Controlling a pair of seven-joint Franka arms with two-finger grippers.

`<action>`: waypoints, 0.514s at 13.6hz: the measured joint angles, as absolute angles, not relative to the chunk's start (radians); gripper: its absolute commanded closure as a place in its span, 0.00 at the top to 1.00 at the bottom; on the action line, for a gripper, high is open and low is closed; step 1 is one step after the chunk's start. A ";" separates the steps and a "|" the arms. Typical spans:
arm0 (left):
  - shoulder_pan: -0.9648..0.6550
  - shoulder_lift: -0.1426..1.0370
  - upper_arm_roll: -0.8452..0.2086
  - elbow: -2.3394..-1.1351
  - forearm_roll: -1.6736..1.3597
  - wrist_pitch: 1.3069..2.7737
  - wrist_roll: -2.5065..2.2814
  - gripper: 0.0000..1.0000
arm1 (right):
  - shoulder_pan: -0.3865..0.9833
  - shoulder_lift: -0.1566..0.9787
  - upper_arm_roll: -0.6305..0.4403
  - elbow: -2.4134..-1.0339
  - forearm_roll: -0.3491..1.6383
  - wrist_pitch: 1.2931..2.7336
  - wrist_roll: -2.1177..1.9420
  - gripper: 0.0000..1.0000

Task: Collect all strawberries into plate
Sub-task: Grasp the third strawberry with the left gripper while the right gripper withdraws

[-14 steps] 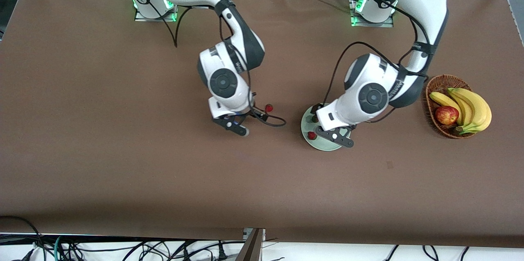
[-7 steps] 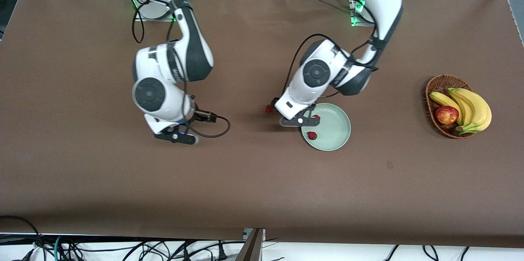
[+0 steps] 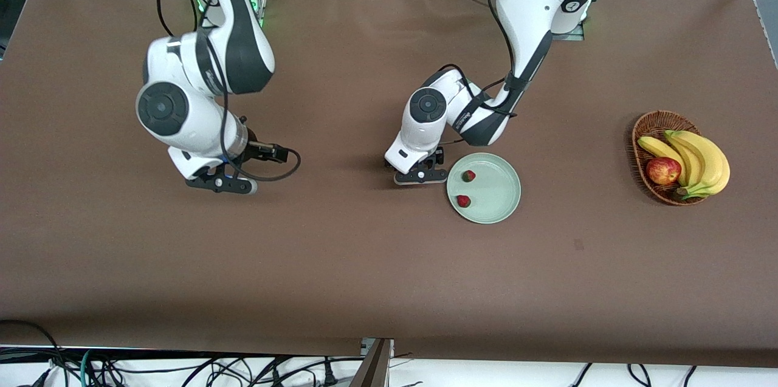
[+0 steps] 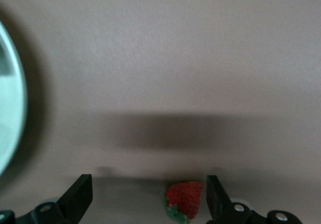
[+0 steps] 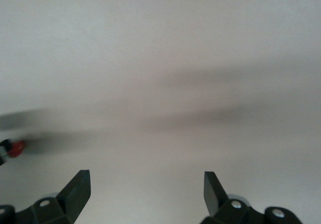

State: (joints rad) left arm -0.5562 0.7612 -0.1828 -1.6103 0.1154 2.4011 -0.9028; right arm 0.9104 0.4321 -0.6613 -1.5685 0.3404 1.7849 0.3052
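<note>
Two strawberries (image 3: 468, 176) (image 3: 464, 200) lie in the pale green plate (image 3: 498, 205) near mid-table. My left gripper (image 3: 419, 177) hangs low beside the plate, toward the right arm's end, and hides the third berry in the front view. In the left wrist view that strawberry (image 4: 184, 200) lies on the table between the open fingers of the left gripper (image 4: 149, 184), close to one fingertip (image 4: 214, 186). The plate's rim (image 4: 11, 108) shows at the edge there. My right gripper (image 3: 220, 184) (image 5: 146, 179) is open over bare table, holding nothing.
A wicker basket (image 3: 653, 126) with bananas (image 3: 699, 159) and a red apple (image 3: 663, 170) stands toward the left arm's end of the table. A black cable (image 3: 285, 162) loops off the right wrist.
My left gripper has moved off the plate toward the right arm's end and now straddles the third strawberry. The right arm has swung away toward its own end. Both stayed open.
</note>
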 measured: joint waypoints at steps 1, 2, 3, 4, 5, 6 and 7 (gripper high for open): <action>-0.569 0.763 -0.183 -1.607 0.116 2.402 -0.959 1.00 | 0.911 0.397 -0.661 -1.569 0.321 1.775 0.305 1.00; -0.582 0.764 -0.182 -1.604 0.117 2.402 -1.016 1.00 | 0.912 0.362 -0.661 -1.569 0.295 1.768 0.305 1.00; -0.593 0.765 -0.182 -1.603 0.118 2.402 -1.061 1.00 | 0.913 0.324 -0.659 -1.569 0.268 1.754 0.304 1.00; -0.601 0.766 -0.181 -1.603 0.118 2.402 -1.083 0.90 | 0.914 0.289 -0.654 -1.570 0.240 1.727 0.304 1.00; -0.604 0.767 -0.180 -1.603 0.118 2.402 -1.092 0.84 | 0.917 0.255 -0.645 -1.570 0.215 1.699 0.303 1.00; -0.604 0.768 -0.178 -1.602 0.118 2.402 -1.094 0.75 | 0.920 0.220 -0.637 -1.570 0.201 1.675 0.303 1.00; -0.604 0.769 -0.175 -1.602 0.118 2.402 -1.094 0.66 | 0.921 0.185 -0.631 -1.571 0.193 1.642 0.303 1.00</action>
State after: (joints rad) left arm -0.6040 0.7694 -0.1752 -1.6017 0.1182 2.4024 -1.0937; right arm 0.9212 0.1852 -0.6310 -1.5709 0.1933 1.6417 0.3035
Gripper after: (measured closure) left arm 0.154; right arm 0.000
